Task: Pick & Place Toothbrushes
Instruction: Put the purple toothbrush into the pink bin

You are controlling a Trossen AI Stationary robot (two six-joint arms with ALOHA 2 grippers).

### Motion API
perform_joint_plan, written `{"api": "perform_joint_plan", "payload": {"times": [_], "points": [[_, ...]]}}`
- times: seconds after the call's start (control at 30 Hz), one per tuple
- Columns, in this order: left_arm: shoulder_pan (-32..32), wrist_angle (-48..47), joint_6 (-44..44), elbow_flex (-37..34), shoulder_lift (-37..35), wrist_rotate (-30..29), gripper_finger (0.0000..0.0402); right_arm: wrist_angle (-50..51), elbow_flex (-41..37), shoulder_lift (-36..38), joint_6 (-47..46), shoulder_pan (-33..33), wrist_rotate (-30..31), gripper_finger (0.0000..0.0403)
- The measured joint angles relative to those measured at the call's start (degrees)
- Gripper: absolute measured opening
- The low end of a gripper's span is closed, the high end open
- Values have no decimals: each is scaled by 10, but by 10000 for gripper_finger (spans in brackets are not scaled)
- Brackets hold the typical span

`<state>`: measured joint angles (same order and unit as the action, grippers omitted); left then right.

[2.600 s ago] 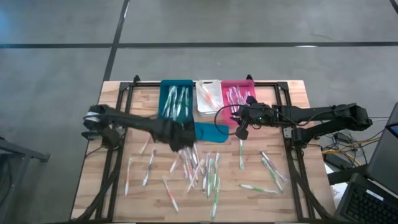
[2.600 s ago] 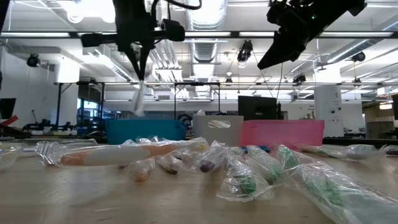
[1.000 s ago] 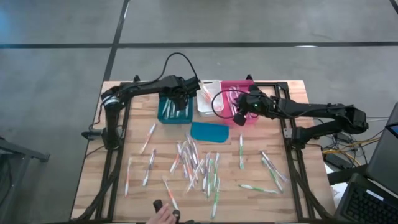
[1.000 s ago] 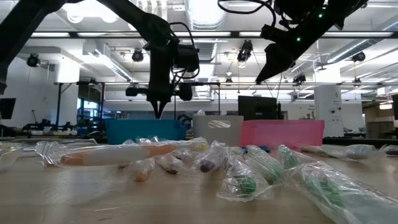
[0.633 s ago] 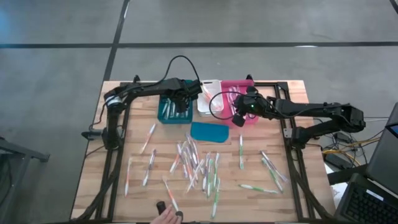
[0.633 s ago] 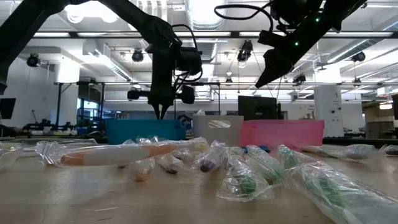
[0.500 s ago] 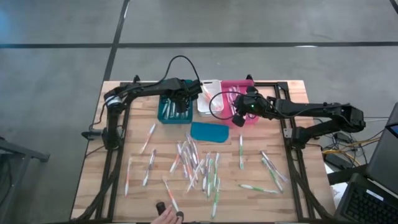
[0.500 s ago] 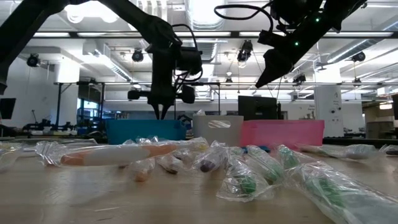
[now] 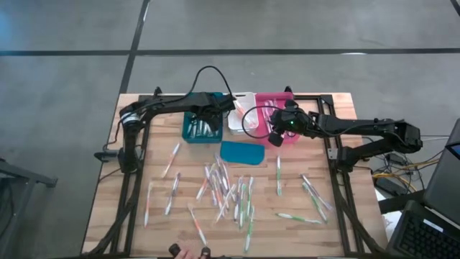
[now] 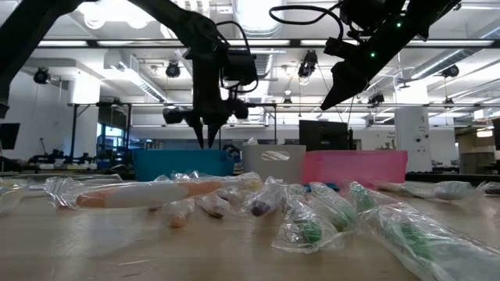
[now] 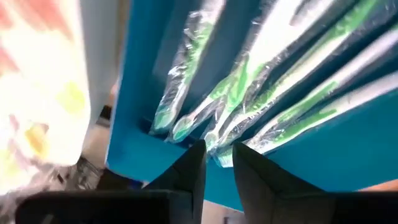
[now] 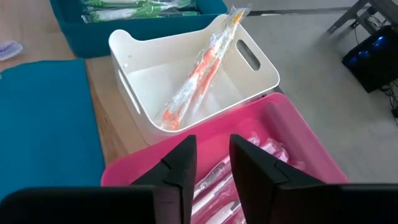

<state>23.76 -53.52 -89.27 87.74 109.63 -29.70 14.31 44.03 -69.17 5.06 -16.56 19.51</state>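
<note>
Near table edge: a hand just shows at the front rim, holding something dark; what it is I cannot tell.

Table: loose toothbrushes scattered over the front half, wrapped in clear film. Most in the central cluster lie with long axes running roughly front-to-back, several tilted; one at the front right lies nearly crosswise. In the low view they form a crinkled heap across the foreground.

Teal lid: flat on the table, between the scatter and the bins.

Bins at the back, in a row: blue bin, white bin, pink bin.
- Blue bin holds green-accented brushes, lying side by side, axes along the bin's length.
- White bin holds orange brushes, leaning diagonally, one end up on the rim.
- Pink bin holds pale brushes, partly hidden.

Left gripper: over the blue bin, pointing down into it, fingers slightly apart, nothing between them.

Right gripper: above the pink bin's inside, fingers a narrow gap apart, empty.
</note>
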Motion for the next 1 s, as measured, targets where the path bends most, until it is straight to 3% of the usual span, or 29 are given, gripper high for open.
{"api": "perform_joint_plan", "payload": {"times": [0.3,0.5,0.57,0.83,1.0], "points": [[-4,-12,263,1,-28,-12,81,0,0,0,1,0,0,110],[-9,-23,422,1,-31,-113,82,-1,5,1,0,0,0,120],[-11,-36,468,1,-31,-124,83,0,5,1,-3,0,0,124],[-14,-42,609,1,-69,93,69,0,5,1,-4,0,0,140],[-22,-6,696,1,-110,133,56,-1,5,1,-5,1,0,150]]}}
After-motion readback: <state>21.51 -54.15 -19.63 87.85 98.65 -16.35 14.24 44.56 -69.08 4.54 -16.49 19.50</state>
